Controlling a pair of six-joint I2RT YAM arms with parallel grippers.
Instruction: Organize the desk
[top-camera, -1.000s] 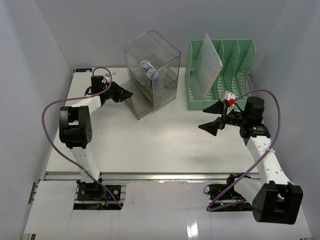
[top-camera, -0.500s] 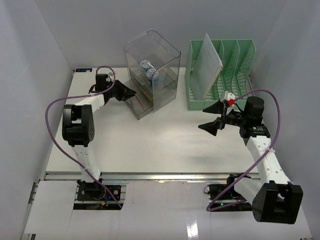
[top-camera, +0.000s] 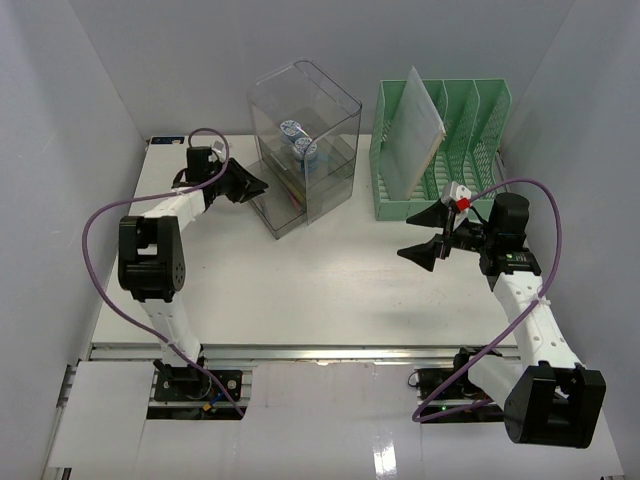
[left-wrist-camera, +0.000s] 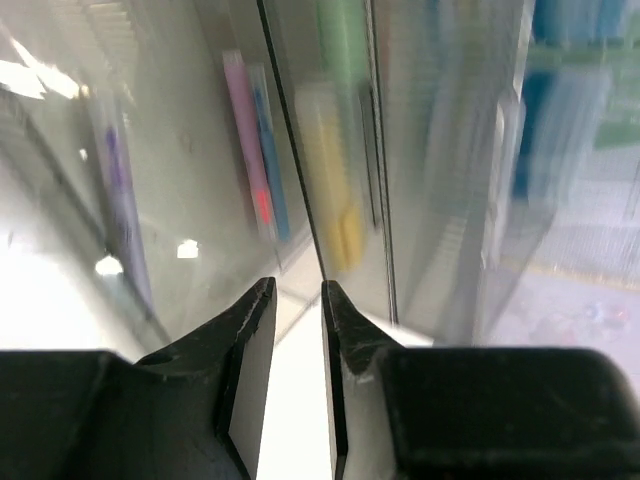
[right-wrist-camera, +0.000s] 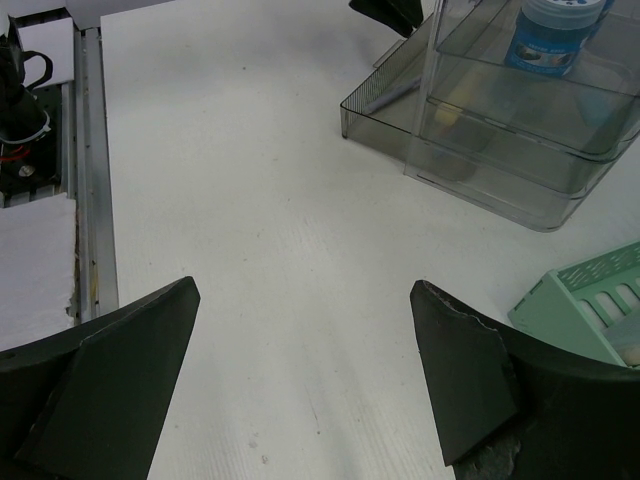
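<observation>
table (top-camera: 300, 290): white top, alu rail (top-camera: 330, 350) along my near edge; everything sits along the far side

right pincer (top-camera: 428, 236): hanging over the right half of the table; jaws spread wide, nothing in them; I read it as parked clear while the other arm works

left pincer (top-camera: 258, 186): at the low left corner of the clear organizer (top-camera: 315, 130); jaws only a slit apart, nothing between them that I can see; the corner edge lines up with the slit, touching or not I can't tell

organizer contents: pens (left-wrist-camera: 258, 170) in the low tray, blurry through the wall; blue-lidded jars (top-camera: 300, 140) up a tier

in the way: that see-through wall stands between pincer and pens; my guess, any reach goes over the tray lip

green file rack (top-camera: 470, 150): far right; pale folder (top-camera: 412, 125) leaning in its left slot; well apart from the left arm, close to the right pincer
</observation>
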